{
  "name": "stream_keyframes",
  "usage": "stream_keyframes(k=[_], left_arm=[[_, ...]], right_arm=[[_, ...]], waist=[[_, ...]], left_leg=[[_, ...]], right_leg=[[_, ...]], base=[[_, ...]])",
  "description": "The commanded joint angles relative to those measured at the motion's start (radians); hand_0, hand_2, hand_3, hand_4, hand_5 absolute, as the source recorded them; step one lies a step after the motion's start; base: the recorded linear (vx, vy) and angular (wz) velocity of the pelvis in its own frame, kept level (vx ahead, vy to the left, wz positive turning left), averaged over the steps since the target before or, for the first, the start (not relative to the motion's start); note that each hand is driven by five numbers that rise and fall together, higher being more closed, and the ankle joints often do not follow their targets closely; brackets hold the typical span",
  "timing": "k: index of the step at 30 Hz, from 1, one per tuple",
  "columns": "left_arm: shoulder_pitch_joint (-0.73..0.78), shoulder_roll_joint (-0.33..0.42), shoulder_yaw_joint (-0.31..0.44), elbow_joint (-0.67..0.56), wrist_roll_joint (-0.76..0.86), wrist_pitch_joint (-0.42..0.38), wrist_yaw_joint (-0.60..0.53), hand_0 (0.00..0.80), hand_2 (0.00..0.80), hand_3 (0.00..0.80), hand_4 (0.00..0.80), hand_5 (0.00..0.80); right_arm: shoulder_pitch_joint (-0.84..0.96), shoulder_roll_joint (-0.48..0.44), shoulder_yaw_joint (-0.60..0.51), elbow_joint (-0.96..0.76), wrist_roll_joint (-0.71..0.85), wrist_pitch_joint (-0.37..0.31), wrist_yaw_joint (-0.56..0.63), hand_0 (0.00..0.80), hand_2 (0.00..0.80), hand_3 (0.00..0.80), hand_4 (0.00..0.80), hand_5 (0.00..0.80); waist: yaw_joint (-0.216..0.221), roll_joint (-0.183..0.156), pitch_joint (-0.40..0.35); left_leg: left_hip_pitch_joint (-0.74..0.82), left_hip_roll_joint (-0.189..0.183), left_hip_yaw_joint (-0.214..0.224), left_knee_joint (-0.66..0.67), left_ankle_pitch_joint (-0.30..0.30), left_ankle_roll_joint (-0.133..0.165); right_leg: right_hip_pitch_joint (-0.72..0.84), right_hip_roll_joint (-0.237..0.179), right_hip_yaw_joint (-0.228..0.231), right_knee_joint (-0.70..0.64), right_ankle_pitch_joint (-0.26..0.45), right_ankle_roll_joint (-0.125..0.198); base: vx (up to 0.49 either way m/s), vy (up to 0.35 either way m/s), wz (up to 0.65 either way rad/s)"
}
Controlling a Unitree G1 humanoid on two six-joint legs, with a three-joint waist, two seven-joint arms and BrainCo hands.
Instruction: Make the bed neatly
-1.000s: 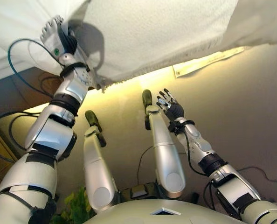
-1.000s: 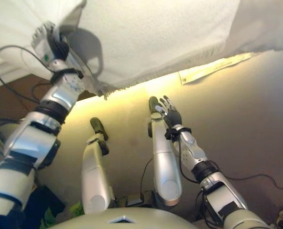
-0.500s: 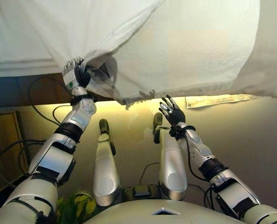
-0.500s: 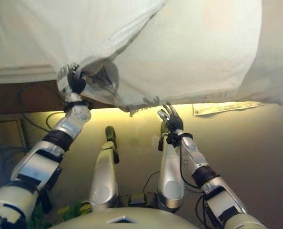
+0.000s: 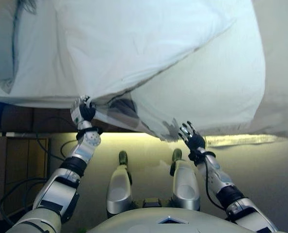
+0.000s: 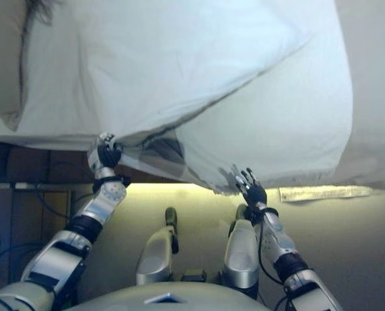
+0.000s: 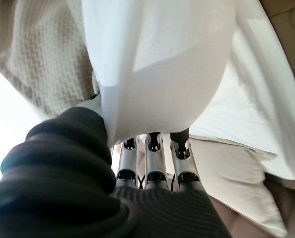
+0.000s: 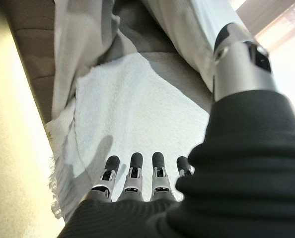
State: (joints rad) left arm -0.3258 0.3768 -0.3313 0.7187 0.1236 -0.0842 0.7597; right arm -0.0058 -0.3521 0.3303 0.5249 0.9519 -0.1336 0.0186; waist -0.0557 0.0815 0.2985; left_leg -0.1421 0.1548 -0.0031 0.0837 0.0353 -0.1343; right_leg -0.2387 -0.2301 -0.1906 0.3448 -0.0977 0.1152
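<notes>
A smooth white sheet lies over a white textured blanket on the bed, and both hang over the bed's near edge. My left hand is raised at the sheet's lower edge and pinches it; in the left wrist view the sheet runs between the thumb and the fingers. My right hand is open with its fingers spread, just below the blanket's fringed corner, and holds nothing. In the right wrist view its straight fingers point at the blanket.
A beige carpeted floor runs below the bed's edge. A wooden cabinet stands at the left by the dark bed base. A pale strip lies on the floor under the bed's right side. A beige pillow lies far left.
The camera has tilted up, so more of the bed shows. My left hand still holds the sheet's edge. My right hand has come closer to the blanket's fringed corner.
</notes>
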Motion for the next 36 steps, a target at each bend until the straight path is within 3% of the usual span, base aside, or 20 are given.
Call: stream_keyframes(k=[1, 8, 24, 32, 36], left_arm=[[0.105, 0.062, 0.134, -0.008, -0.098, -0.028, 0.041, 0.8, 0.8, 0.8, 0.8, 0.8], [0.182, 0.036, 0.194, 0.013, -0.146, -0.006, 0.047, 0.8, 0.8, 0.8, 0.8, 0.8], [0.205, 0.136, 0.311, 0.159, -0.152, 0.076, 0.0, 0.8, 0.8, 0.8, 0.8, 0.8], [0.212, 0.201, 0.364, 0.209, -0.172, 0.1, -0.039, 0.8, 0.8, 0.8, 0.8, 0.8], [0.201, 0.23, 0.375, 0.246, -0.17, 0.116, -0.06, 0.8, 0.8, 0.8, 0.8, 0.8]], right_arm=[[0.092, 0.05, -0.043, -0.006, -0.043, 0.012, 0.023, 0.0, 0.0, 0.0, 0.0, 0.0], [0.161, 0.065, -0.085, -0.017, -0.057, 0.036, 0.03, 0.0, 0.0, 0.0, 0.0, 0.0], [0.219, 0.029, -0.116, 0.024, -0.06, 0.026, 0.084, 0.0, 0.0, 0.0, 0.0, 0.0], [0.241, -0.029, -0.146, -0.001, -0.082, 0.059, 0.104, 0.0, 0.0, 0.0, 0.0, 0.0], [0.254, -0.036, -0.16, 0.008, -0.097, 0.054, 0.116, 0.0, 0.0, 0.0, 0.0, 0.0]], waist=[[0.055, -0.042, -0.11], [0.076, -0.034, -0.166], [0.082, -0.01, -0.205], [0.067, 0.017, -0.205], [0.057, 0.028, -0.213]], left_leg=[[-0.013, 0.031, -0.008, 0.023, 0.043, 0.022], [0.026, 0.032, -0.034, -0.013, 0.061, 0.013], [0.047, 0.004, -0.067, -0.039, 0.07, 0.003], [0.04, -0.014, -0.059, -0.042, 0.067, 0.001], [0.047, -0.019, -0.03, -0.057, 0.072, 0.002]], right_leg=[[0.113, -0.044, -0.011, -0.159, 0.074, 0.01], [0.182, -0.039, -0.049, -0.192, 0.069, 0.011], [0.226, -0.048, -0.05, -0.213, 0.06, 0.022], [0.216, -0.075, -0.04, -0.221, 0.072, 0.042], [0.224, -0.088, -0.054, -0.235, 0.083, 0.054]], base=[[0.154, 0.016, 0.2], [0.11, 0.03, 0.19], [0.055, 0.06, 0.04], [0.013, 0.144, 0.0], [0.046, 0.142, 0.0]])
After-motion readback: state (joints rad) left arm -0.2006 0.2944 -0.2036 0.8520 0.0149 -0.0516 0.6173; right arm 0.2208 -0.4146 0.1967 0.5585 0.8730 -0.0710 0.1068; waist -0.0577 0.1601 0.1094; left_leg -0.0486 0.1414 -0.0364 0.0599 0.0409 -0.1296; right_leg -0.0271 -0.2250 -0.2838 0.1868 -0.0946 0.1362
